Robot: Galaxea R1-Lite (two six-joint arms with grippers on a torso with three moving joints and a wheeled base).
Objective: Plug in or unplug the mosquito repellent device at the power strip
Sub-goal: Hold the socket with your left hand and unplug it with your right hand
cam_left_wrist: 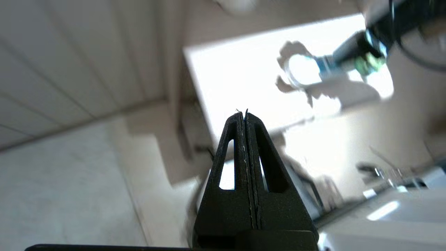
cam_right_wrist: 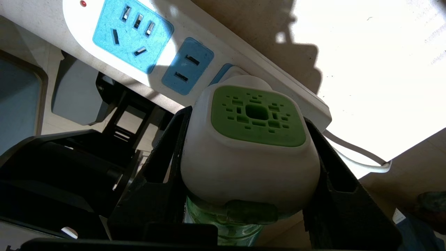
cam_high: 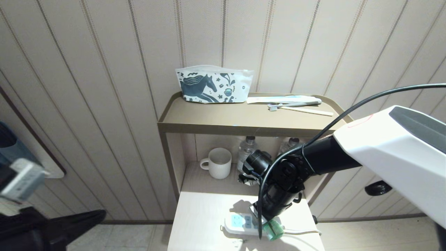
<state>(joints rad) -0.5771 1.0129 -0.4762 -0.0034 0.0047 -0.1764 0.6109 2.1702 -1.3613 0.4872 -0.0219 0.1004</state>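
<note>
We cannot see the prongs of the mosquito repellent device [cam_right_wrist: 249,146]; its white head with green vented face hides them against the power strip's [cam_right_wrist: 87,33] end socket. Our right gripper [cam_right_wrist: 249,167] clamps it on both sides. Our left gripper [cam_left_wrist: 245,120], fingers pressed together, hangs blurred, well apart.

Beige panelled wall [cam_high: 104,87], tan two-tier shelf unit [cam_high: 244,122], perhaps tiled floor [cam_high: 129,237], harsh sunlight.
</note>
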